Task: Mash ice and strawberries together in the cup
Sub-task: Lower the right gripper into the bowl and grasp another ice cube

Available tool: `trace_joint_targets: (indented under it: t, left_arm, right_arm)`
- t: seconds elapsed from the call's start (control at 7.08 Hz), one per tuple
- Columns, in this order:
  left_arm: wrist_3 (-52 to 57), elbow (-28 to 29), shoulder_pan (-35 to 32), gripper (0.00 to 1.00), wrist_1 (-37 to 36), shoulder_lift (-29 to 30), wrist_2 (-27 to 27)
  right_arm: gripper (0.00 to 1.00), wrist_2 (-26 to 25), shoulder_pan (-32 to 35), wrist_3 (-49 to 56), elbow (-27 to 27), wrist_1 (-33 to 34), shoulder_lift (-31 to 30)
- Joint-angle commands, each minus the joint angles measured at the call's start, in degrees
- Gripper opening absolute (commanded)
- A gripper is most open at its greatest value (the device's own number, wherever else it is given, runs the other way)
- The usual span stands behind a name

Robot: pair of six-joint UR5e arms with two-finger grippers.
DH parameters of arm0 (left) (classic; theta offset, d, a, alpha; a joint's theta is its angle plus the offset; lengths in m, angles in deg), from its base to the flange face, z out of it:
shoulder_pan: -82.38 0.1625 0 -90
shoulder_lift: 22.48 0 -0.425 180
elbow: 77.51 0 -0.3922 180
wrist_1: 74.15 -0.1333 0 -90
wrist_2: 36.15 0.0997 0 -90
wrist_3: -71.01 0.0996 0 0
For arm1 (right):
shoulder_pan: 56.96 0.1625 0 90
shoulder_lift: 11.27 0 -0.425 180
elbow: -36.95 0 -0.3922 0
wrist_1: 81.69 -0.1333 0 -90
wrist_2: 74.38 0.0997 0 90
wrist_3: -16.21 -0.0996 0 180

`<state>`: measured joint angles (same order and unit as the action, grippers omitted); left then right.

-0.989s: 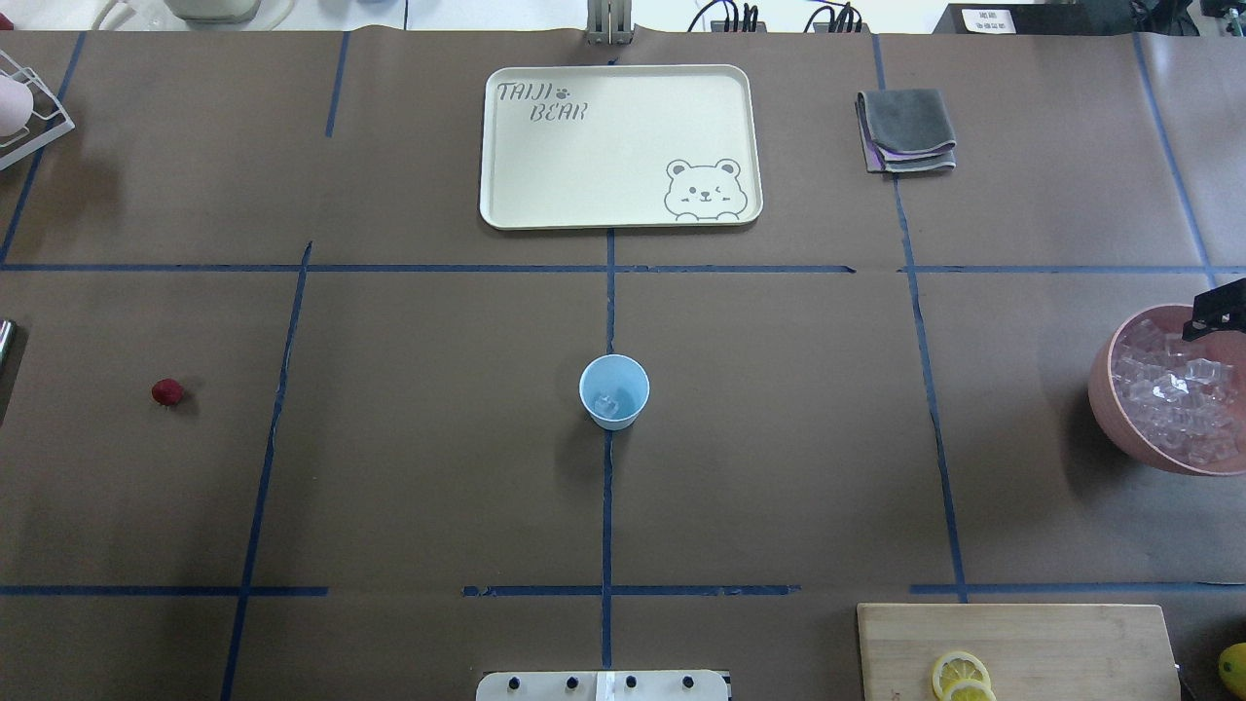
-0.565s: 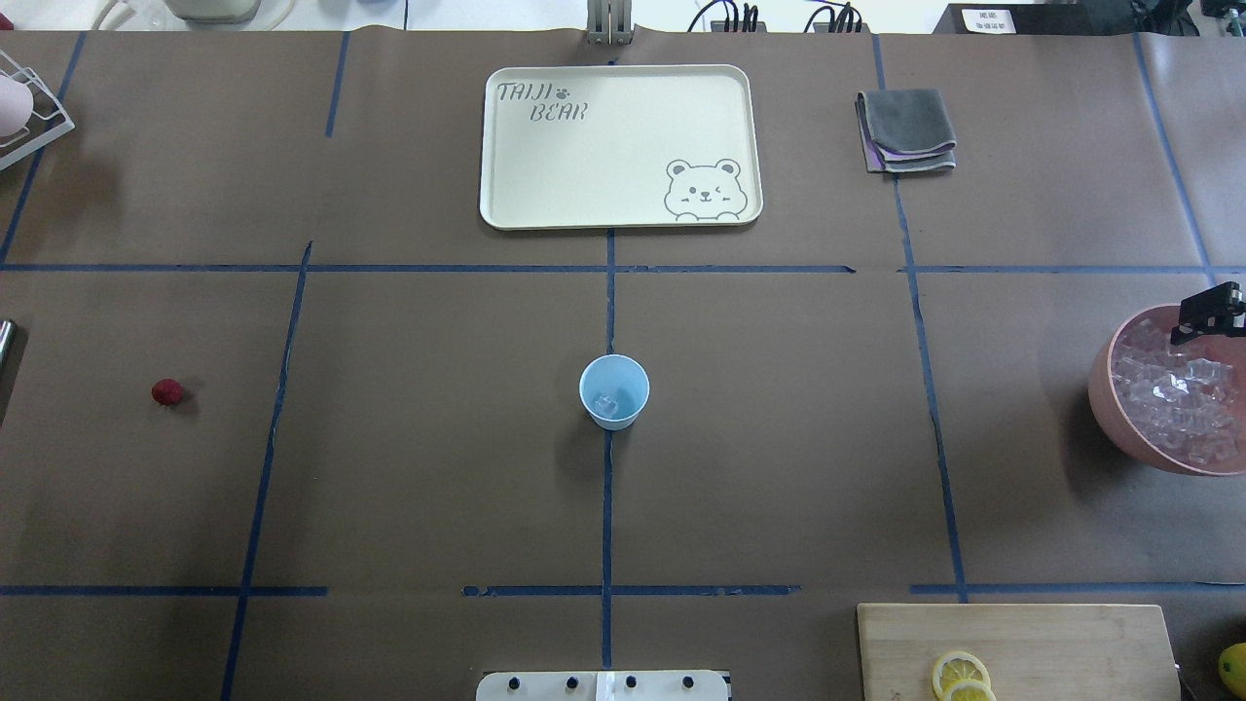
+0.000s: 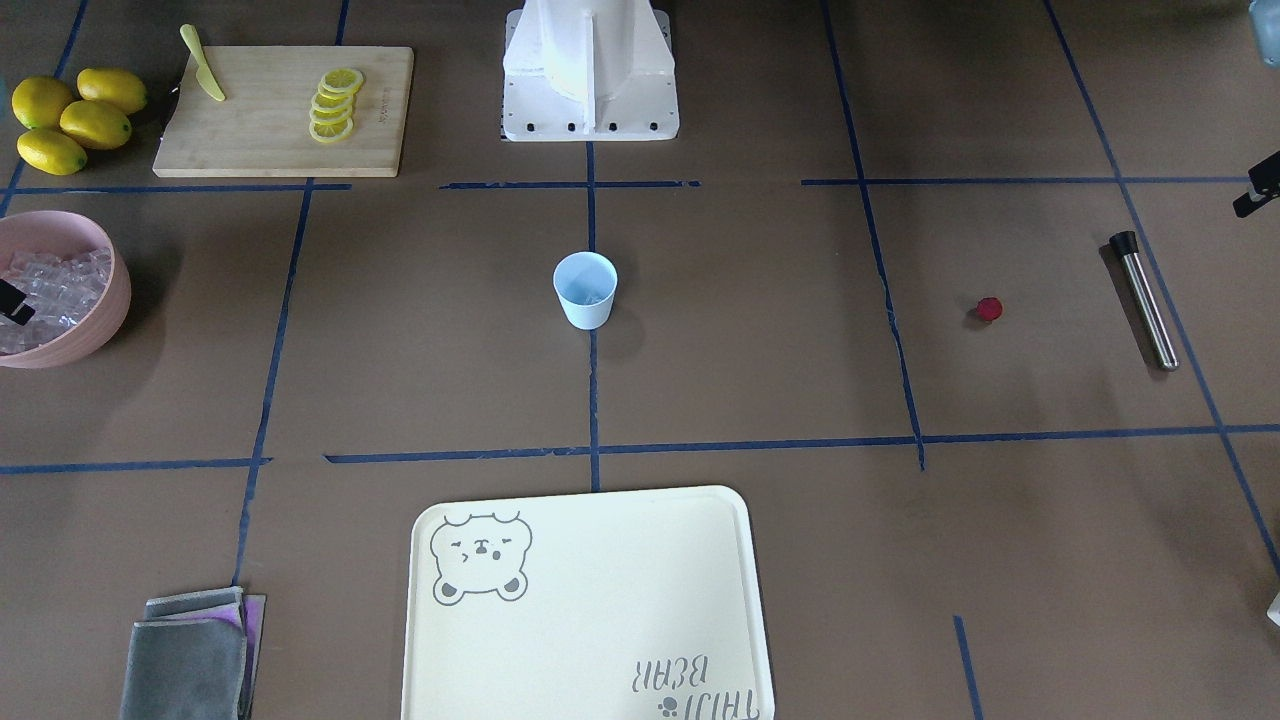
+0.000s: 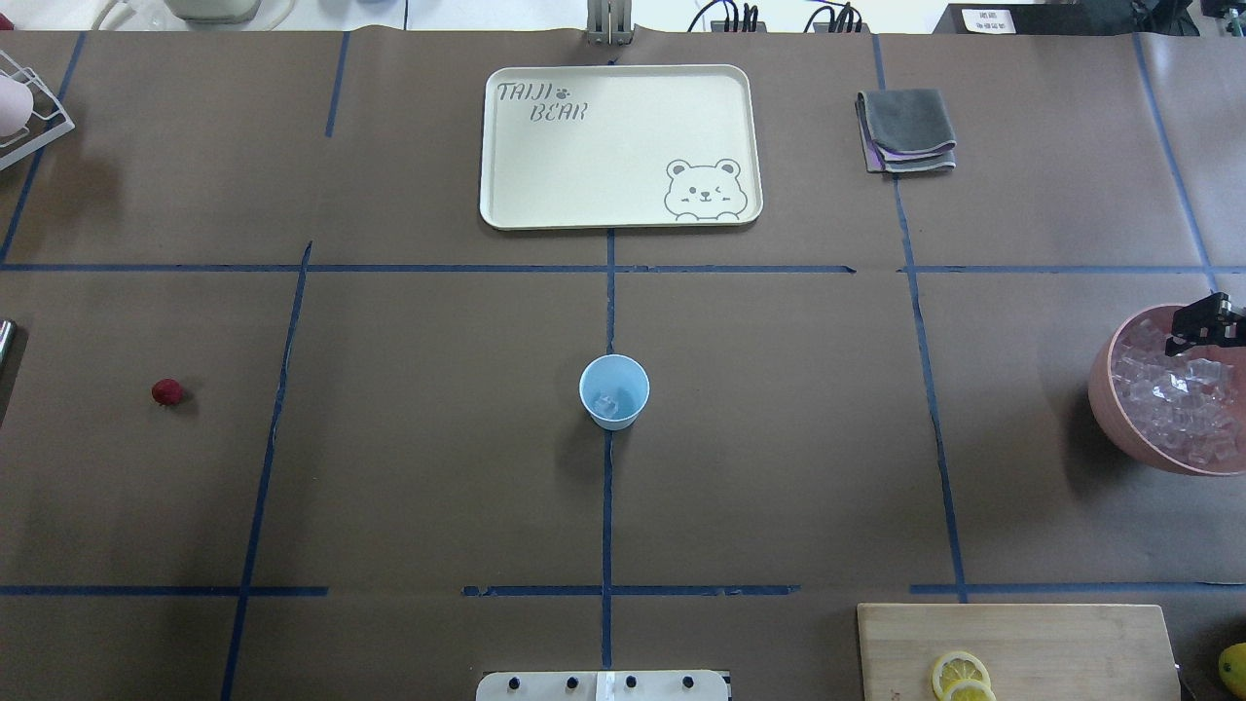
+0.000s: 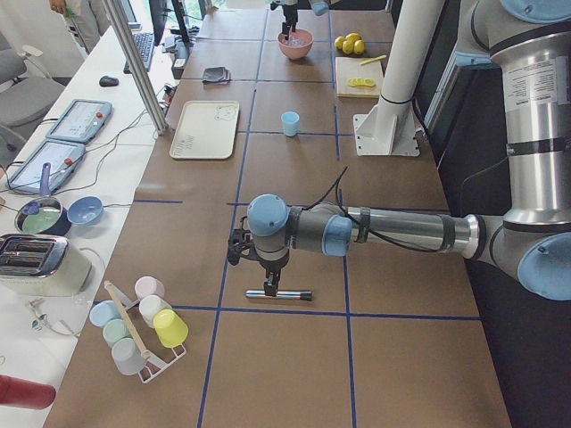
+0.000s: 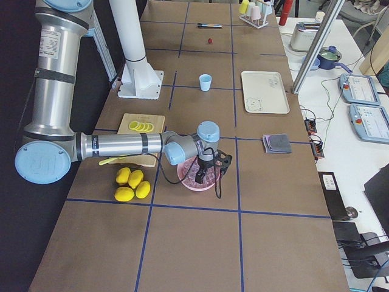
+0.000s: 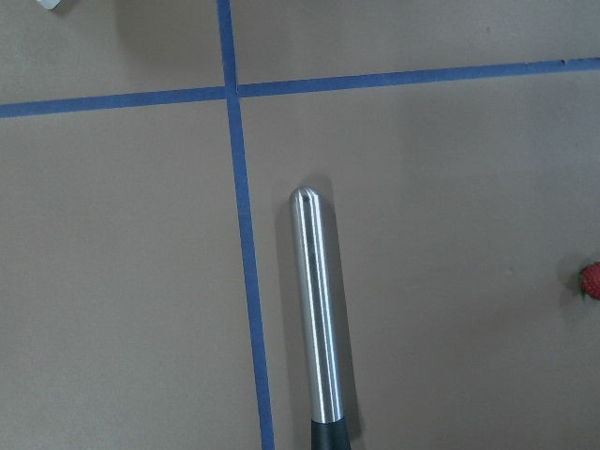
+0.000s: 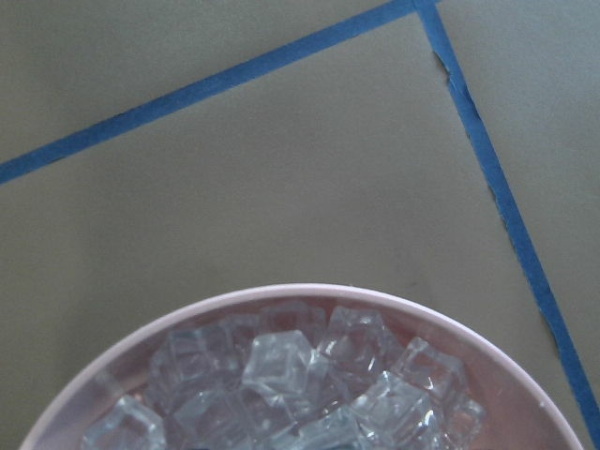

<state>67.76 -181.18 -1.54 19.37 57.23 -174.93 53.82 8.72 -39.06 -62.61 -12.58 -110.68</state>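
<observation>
The pale blue cup [image 4: 614, 391] stands upright at the table's middle with a few pieces of ice [image 4: 608, 401] in its bottom. More ice [image 8: 281, 366] fills the pink bowl [image 4: 1105, 389] at the right edge. My right gripper [image 4: 1199, 326] hangs over that bowl's far side; I cannot tell whether it is open or shut. The strawberry [image 4: 167, 391] lies alone on the paper at the far left. My left gripper [image 5: 270, 276] hovers above a steel muddler [image 7: 314, 309], apart from it, and its jaws do not show clearly.
A cream bear tray [image 4: 506, 146] lies at the back centre, with a folded grey cloth [image 4: 907, 129] to its right. A cutting board [image 4: 1071, 643] with lemon slices [image 4: 959, 675] sits front right, whole lemons [image 3: 70, 118] beside it. A cup rack [image 5: 138, 325] stands past the muddler.
The right gripper has shifted slightly farther in over the pink bowl. Cup, strawberry and muddler have not moved.
</observation>
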Motion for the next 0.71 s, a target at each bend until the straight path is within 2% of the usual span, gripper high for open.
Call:
trace_joint_targets:
  t: [0.0, 0.28, 0.42, 0.57]
  left_arm:
    - [0.0, -0.1, 0.0, 1.0, 0.0, 0.0, 0.0]
    - [-0.1, -0.3, 0.0, 1.0, 0.0, 0.0, 0.0]
    - [-0.1, -0.3, 0.1, 1.0, 0.0, 0.0, 0.0]
    - [-0.1, -0.4, 0.1, 1.0, 0.0, 0.0, 0.0]
  right_arm:
    - [0.87, 0.1, 0.0, -0.2, 0.5, 0.1, 0.2]
    - [0.83, 0.2, -0.5, -0.3, 0.5, 0.1, 0.1]
    - [0.77, 0.2, -0.5, -0.3, 0.5, 0.1, 0.2]
    - [0.66, 0.2, -0.5, -0.3, 0.5, 0.1, 0.2]
